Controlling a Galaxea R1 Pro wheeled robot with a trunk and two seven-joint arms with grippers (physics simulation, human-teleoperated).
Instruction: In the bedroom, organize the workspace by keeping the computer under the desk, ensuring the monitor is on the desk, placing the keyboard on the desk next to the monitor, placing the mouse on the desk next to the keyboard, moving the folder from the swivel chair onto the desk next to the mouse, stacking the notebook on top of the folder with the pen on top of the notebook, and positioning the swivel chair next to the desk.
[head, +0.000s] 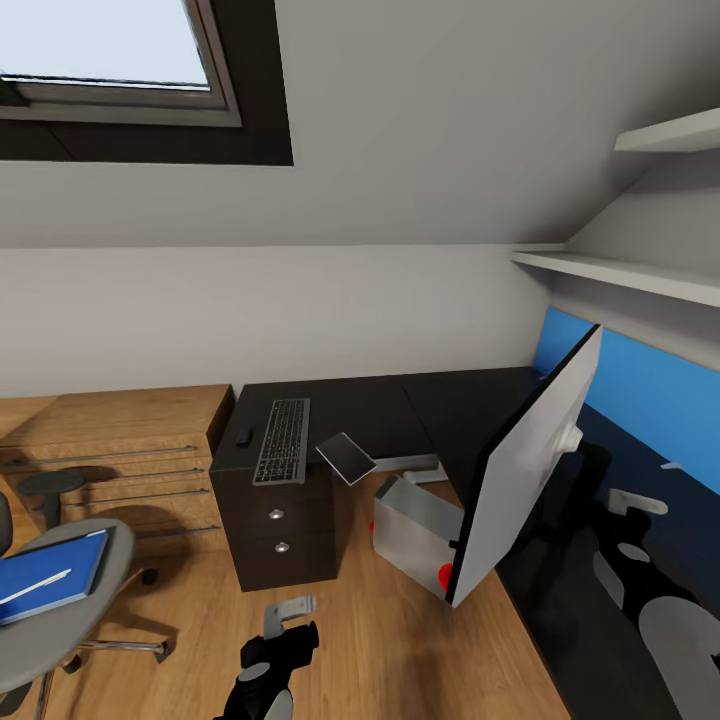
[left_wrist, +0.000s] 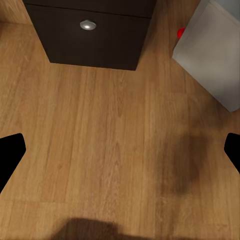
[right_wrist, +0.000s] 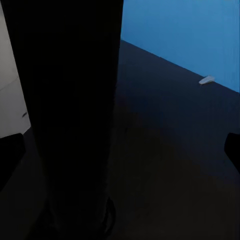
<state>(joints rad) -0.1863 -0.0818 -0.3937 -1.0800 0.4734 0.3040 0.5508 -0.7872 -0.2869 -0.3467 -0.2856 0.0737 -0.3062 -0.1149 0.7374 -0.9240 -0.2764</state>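
While both grippers gape empty, notebook (head: 346, 457) overhangs desk (head: 400, 405) edge, bare floor (left_wrist: 110, 145) below, monitor (head: 530, 470) nr rim.

Head camera overlooks desk (head: 380, 410); left wrist faces floor (left_wrist: 100, 150) nearby, sharing drawer unit (left_wrist: 95, 35).

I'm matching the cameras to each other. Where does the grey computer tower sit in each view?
Head view: the computer stands on the floor at lower centre, between the drawer unit and the monitor.
Left wrist view: the computer is beside the drawer unit, on wooden floor.
Right wrist view: this one looks at the dark desk and blue wall panel.
Shared landmark: the drawer unit's silver knob.
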